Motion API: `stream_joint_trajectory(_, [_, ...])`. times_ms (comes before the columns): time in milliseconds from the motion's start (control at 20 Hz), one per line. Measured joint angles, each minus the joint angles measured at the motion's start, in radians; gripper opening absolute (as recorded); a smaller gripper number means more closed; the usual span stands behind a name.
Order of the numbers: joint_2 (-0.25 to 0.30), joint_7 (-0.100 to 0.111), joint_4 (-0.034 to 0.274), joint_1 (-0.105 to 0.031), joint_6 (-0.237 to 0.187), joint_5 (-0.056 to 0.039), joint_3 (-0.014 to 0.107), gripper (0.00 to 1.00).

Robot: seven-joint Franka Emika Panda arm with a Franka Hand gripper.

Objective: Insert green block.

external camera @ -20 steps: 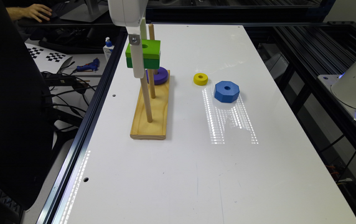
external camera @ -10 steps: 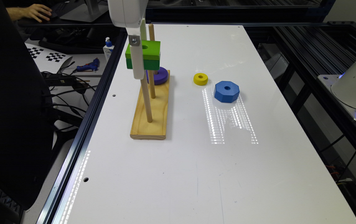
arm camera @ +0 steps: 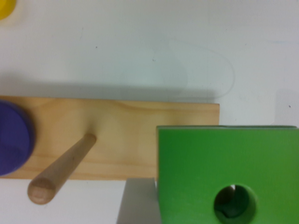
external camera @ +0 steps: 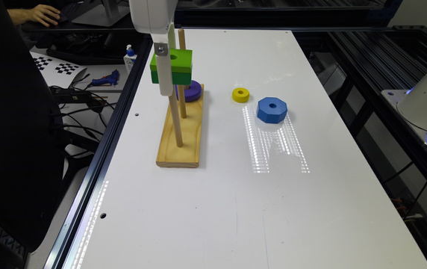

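Fingers (external camera: 168, 71) are clamped on the green block (external camera: 172, 66), so you'll want its hole dead-centre over that front peg (external camera: 176, 119) before easing straight down.

Exterior view overlooks the table (external camera: 236, 205); wrist view looks straight down, close.

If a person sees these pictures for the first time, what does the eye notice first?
First the green block, held high in the gripper above the wooden peg base. Then the blue octagon and the yellow ring, lying on the white table toward the exterior view's right.
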Motion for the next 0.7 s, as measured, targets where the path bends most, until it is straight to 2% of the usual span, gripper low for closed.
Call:
stream_joint_trajectory(350, [0.002,0.0,0.002,0.0,0.001,0.0,0.0,0.0])
stream_joint_trajectory(700, [0.021,0.0,0.017,0.002,0.004,0.0,0.0,0.0])
